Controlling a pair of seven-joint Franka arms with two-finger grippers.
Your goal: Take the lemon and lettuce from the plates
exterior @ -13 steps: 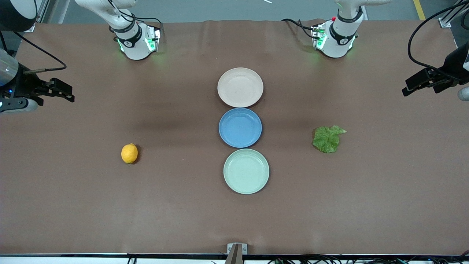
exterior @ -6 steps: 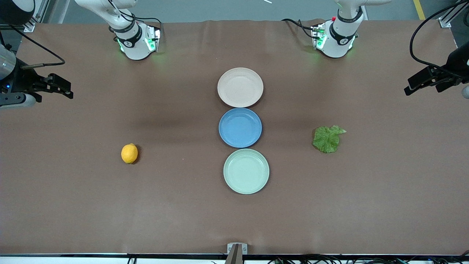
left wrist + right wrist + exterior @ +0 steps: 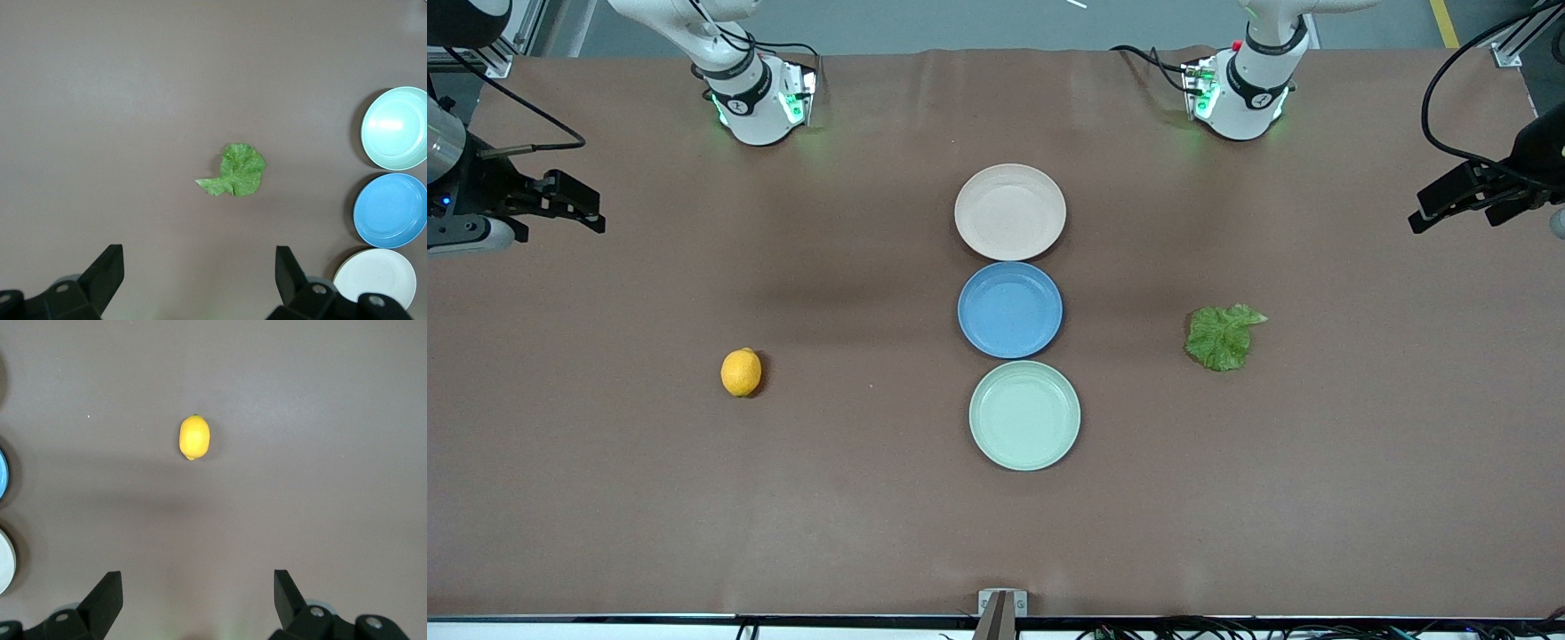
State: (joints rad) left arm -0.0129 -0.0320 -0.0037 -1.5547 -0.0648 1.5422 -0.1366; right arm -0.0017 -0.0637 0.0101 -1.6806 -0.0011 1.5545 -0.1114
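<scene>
Both my tools have stayed nearly still: left tool point(image 3: 1427, 211) and right tool point(image 3: 587, 212) gape (nothing held); lemon point(image 3: 741, 372), lettuce point(image 3: 1221, 336) lie on bare counter point(image 3: 694, 498), plates point(image 3: 1010, 212) between.

1. Both robot arms are white and round, like fat tubes, and each one has a black ring around it near its base.
2. Small green lights glow on the bases (they make the brown table look a bit green there).
3. The left arm's base has a tiny red dot on top.
4. Thin black cables curl out from both bases and loop along the arms.
5. The left gripper point(image 3: 1436, 206) is black, with two flat, pointy black fingers point(image 3: 107, 268).
6. The right gripper point(image 3: 583, 210) is black too, next to a shiny grey part with a small blue light.
7. Little round screws sit on the fingers' black holders.
</scene>
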